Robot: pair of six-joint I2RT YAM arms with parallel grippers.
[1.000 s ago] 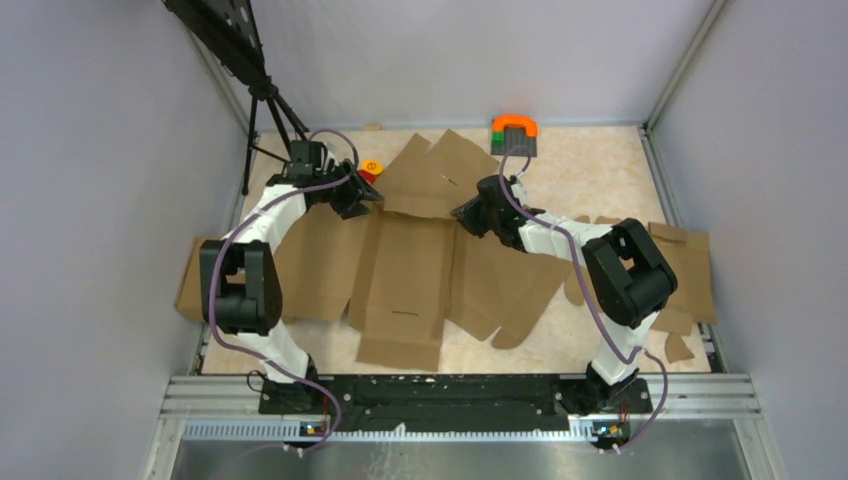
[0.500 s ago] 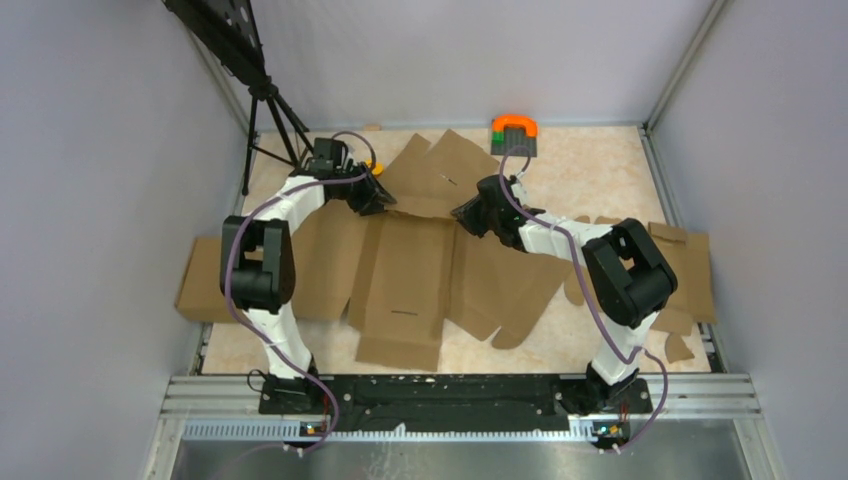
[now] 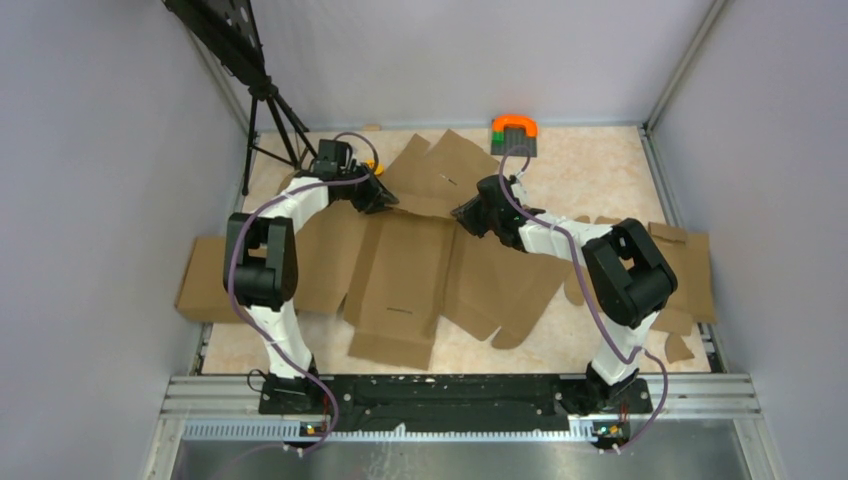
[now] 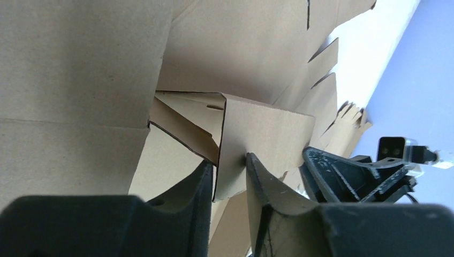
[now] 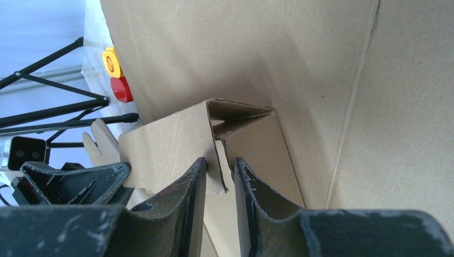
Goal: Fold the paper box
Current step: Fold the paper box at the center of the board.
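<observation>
The paper box (image 3: 405,270) lies spread on the table, just nearer than the orange-topped block (image 3: 514,133), with its far panel lifted. The left gripper (image 3: 381,199), down-left of the block, has its fingers parted around one folded corner flap. The right gripper (image 3: 463,214), just nearer than the block, is part open around the opposite corner wall. To do this step well, I would raise both corners together and evenly, keeping each pinch close to the crease so that the wall folds along its line and does not buckle. The overhead view shows the whole sheet but hides the finger gaps. Only the wrist views show thin cardboard with room to spare in each gap, and the right one alone shows the red-and-yellow button (image 5: 115,75) clearly.
</observation>
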